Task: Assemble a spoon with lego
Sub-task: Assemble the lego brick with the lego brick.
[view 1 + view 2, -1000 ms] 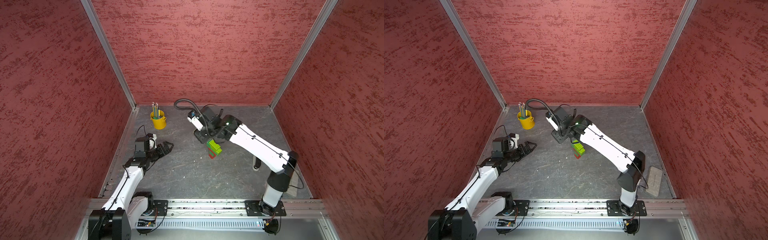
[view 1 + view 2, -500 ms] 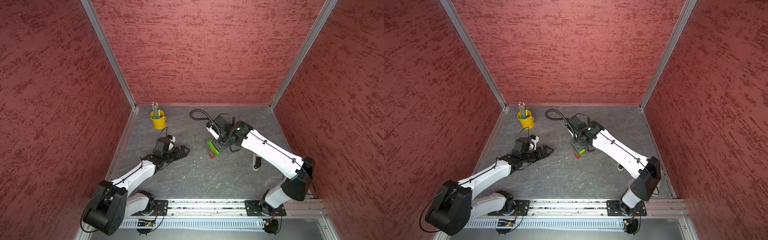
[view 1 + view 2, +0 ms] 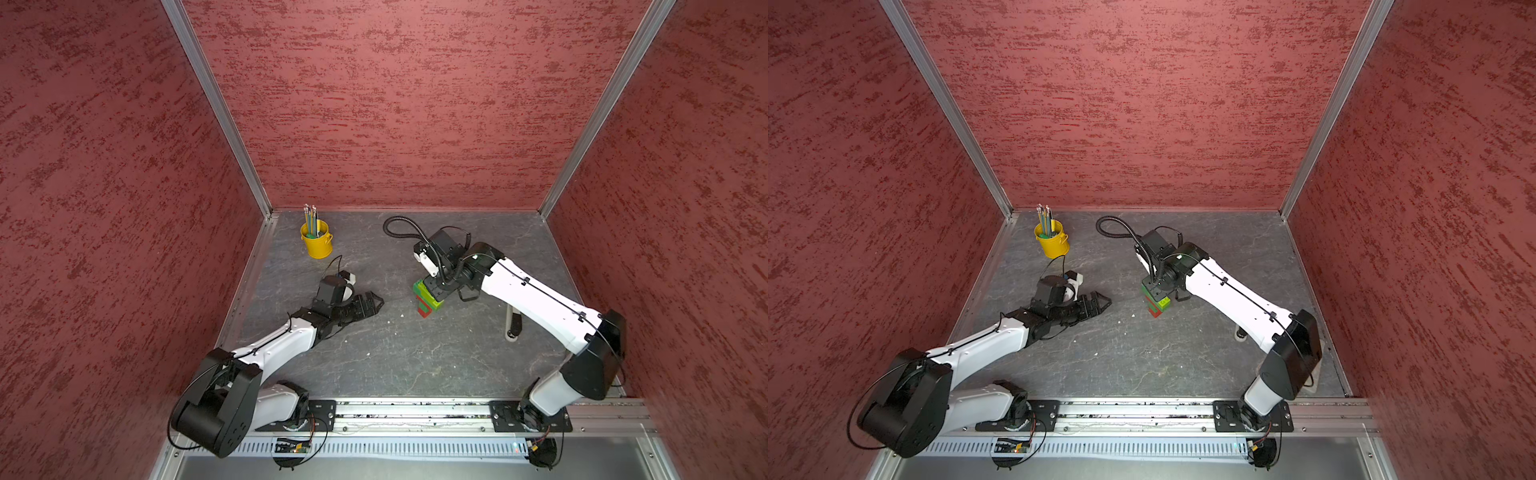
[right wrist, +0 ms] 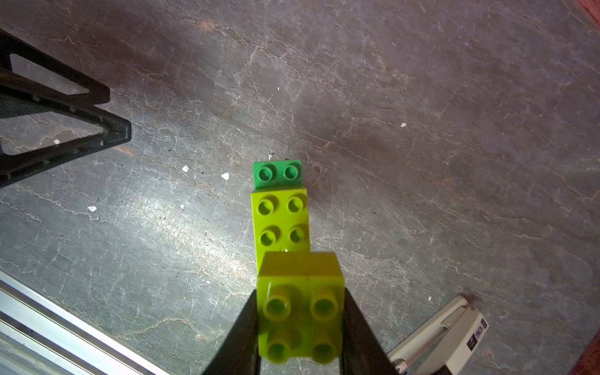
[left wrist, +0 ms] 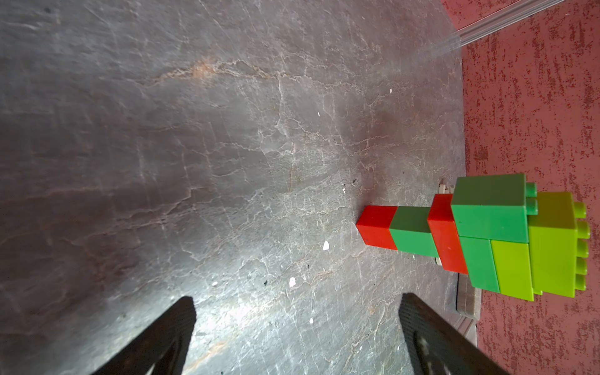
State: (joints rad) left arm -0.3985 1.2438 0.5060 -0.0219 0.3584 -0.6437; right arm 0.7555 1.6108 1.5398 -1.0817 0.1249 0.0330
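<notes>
The spoon [image 3: 428,301] stands upright near the middle of the desk [image 3: 415,365], red foot down, with bare slate all round it. Just above its head the right gripper [image 4: 300,311] is clamped on one square lime-green lego brick [image 4: 300,276]; whether that brick touches the spoon I cannot tell. To the spoon's left, apart from it, the left gripper [image 5: 297,297] lies low, jaws spread wide with nothing between them. Behind and left of the spoon stands one yellow bucket [image 3: 318,245] of pencils [image 3: 311,214]; to its right lies one white-and-black tool [image 3: 513,326]. Red walls [image 3: 395,104] close three sides and a rail [image 3: 415,409] closes the front. Seven bricks show in the spoon: two red, three dark green, two lime.
</notes>
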